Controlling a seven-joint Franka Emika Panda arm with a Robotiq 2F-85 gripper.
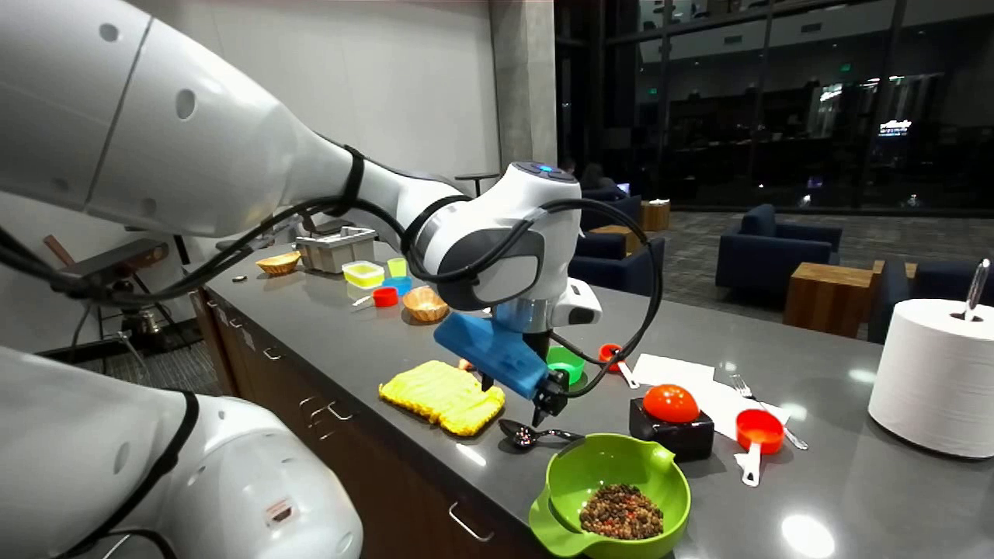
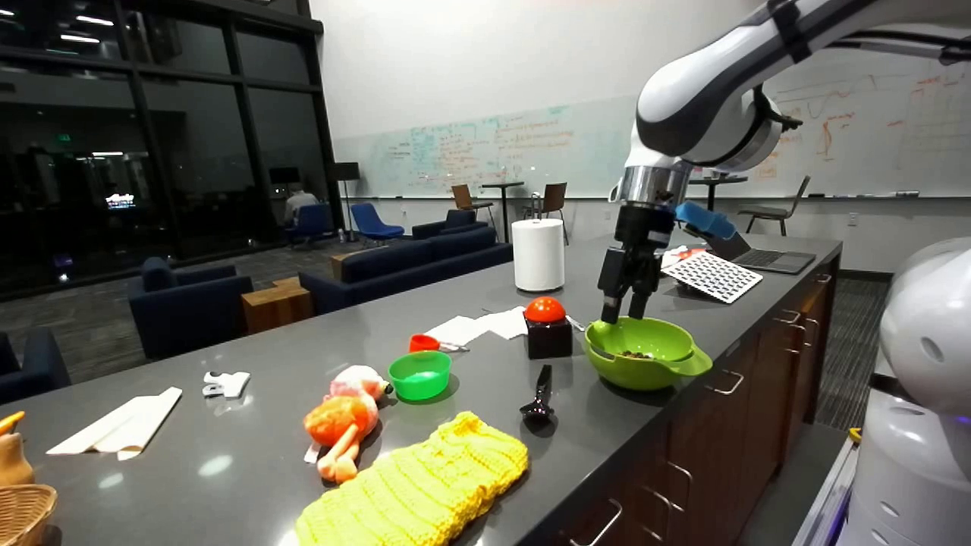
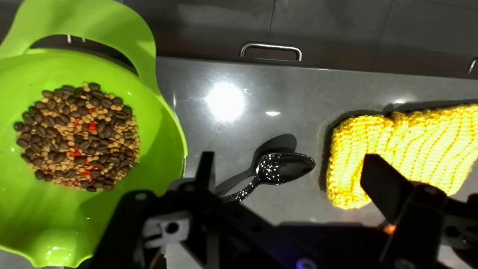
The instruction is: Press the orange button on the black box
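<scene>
The orange button is a round orange-red dome; it shows in both exterior views (image 1: 671,403) (image 2: 545,309). It sits on top of the low black box (image 1: 672,436) (image 2: 549,340) on the counter. My gripper is open and empty, its fingers wide apart (image 1: 512,401) (image 2: 623,309) (image 3: 289,168). It hangs above the counter near the spoon, apart from the button and box. In the wrist view, the button and box are out of view, and a small orange spot beside a finger is too small to tell.
A green bowl (image 1: 563,466) (image 2: 641,371) (image 3: 164,123) of beans stands beside the box. A black spoon (image 1: 524,436) (image 2: 537,409) (image 3: 285,168) and yellow knit cloth (image 1: 446,396) (image 2: 425,485) (image 3: 358,149) lie near. Red measuring cup (image 1: 759,429), papers and paper towel roll (image 1: 936,380) lie beyond.
</scene>
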